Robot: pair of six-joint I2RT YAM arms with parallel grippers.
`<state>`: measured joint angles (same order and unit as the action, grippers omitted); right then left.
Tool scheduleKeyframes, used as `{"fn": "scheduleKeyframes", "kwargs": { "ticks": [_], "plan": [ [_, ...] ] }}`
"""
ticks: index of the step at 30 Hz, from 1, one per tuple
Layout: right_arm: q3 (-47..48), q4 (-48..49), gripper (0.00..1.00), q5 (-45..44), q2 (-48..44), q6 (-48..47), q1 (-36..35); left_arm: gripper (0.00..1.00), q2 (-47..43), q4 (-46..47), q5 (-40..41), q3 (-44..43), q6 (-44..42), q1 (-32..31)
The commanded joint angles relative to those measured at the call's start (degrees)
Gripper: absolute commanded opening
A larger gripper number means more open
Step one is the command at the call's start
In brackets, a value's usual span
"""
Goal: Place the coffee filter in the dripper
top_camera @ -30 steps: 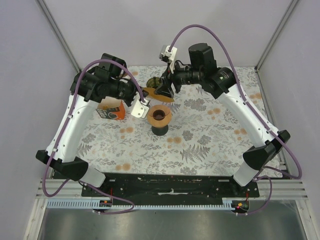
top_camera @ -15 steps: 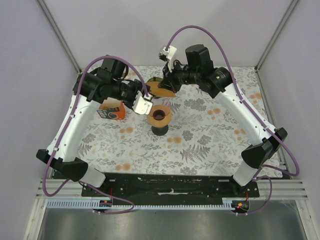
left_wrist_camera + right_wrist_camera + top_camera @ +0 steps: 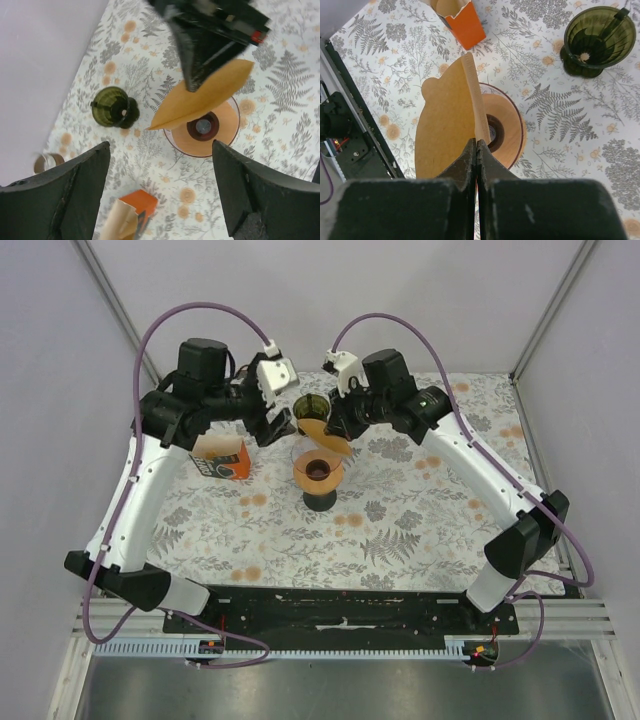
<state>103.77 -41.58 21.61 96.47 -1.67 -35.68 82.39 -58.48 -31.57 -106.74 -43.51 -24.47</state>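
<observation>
The brown paper coffee filter [image 3: 326,431] [image 3: 445,125] [image 3: 200,97] is folded flat and hangs tilted in the air. My right gripper [image 3: 338,423] [image 3: 477,142] is shut on its seamed edge. Right below it stands the dripper [image 3: 318,472] [image 3: 506,131] [image 3: 220,125], an amber cone with a dark hole on a black base. The filter's lower edge overlaps the dripper's rim in every view; whether they touch I cannot tell. My left gripper [image 3: 276,424] [image 3: 160,147] is open and holds nothing, raised to the left of the filter and apart from it.
An orange box [image 3: 222,460] [image 3: 136,207] [image 3: 466,24] with more brown filters stands left of the dripper. A dark green glass cone with a handle [image 3: 310,406] [image 3: 113,106] [image 3: 597,42] stands just behind it. The floral cloth [image 3: 420,520] covers the table.
The right gripper shut on the filter and brought it down over the dripper. The left gripper opened, let the filter go and swung up and back.
</observation>
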Motion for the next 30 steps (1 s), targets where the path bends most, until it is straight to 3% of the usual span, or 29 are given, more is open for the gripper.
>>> {"fn": "scheduleKeyframes", "kwargs": {
  "ticks": [1, 5, 13, 18, 30],
  "plan": [
    [-0.67, 4.23, 0.00, 0.99, -0.32, 5.71, -0.44, 0.84, 1.18, 6.45, 5.97, -0.40, 28.78, 3.02],
    [-0.93, 4.32, 0.00, -2.62, 2.05, 5.63, -1.40, 0.75, 4.36, 4.69, 13.37, 0.29, 37.26, 3.55],
    [-2.25, 5.02, 0.00, -7.89, 3.38, 2.73, -3.87, 0.74, 2.42, 12.69, 10.74, 10.93, 48.16, 3.64],
    [-3.74, 5.98, 0.00, -11.06, 3.20, 2.20, -4.57, 0.74, 2.16, 14.70, 10.83, 15.24, 49.65, 3.46],
    [-4.54, 8.80, 0.00, -12.38, 4.78, 2.20, -4.66, 0.57, 3.92, 18.40, 15.84, 22.36, 45.27, 0.74]
  ]
}}
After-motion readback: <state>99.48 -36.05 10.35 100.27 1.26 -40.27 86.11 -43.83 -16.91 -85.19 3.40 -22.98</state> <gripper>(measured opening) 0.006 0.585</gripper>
